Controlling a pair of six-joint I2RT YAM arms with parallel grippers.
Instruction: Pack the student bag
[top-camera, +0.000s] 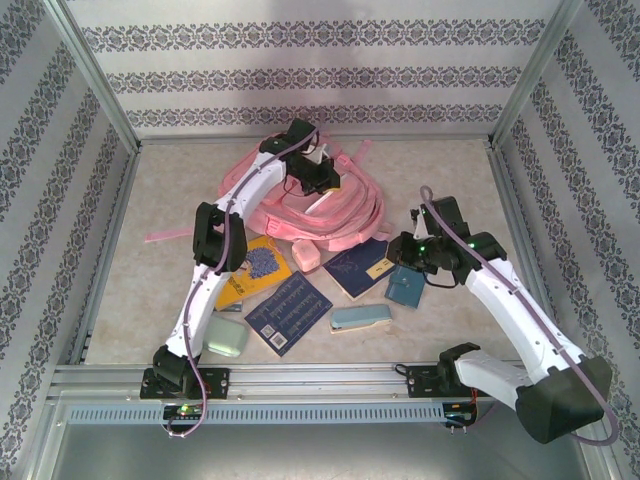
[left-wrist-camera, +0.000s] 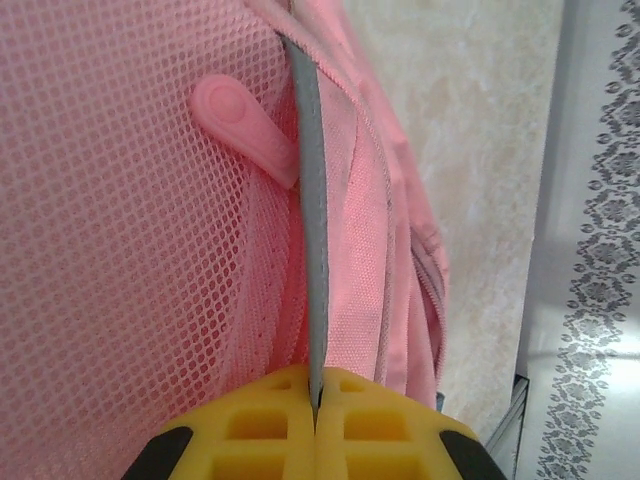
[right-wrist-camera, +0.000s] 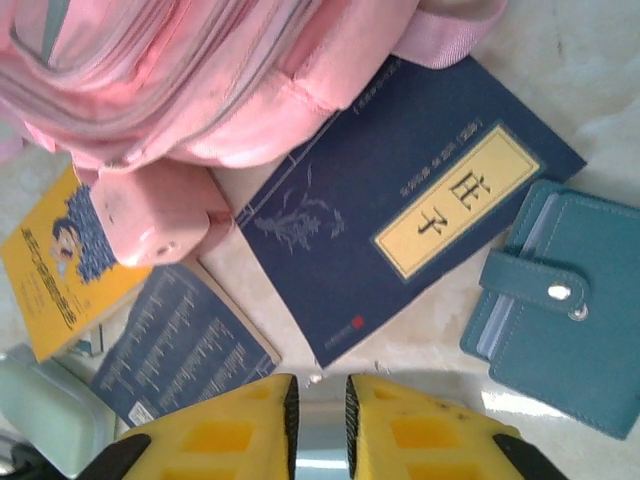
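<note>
I work in a robot test cell, a lab rig dressed up to look homely. Behind the student bag (top-camera: 345, 218) and to either side of it stand flat panels (top-camera: 320, 70) papered in a striped floral print, held up by bare aluminium posts (top-camera: 95, 70). The bag lies on a marble-look tabletop (top-camera: 140, 290). On the bag's near side, my two arms are bolted to an aluminium rail (top-camera: 320, 378), with a slotted cable tray (top-camera: 320, 412) just past it.
</note>
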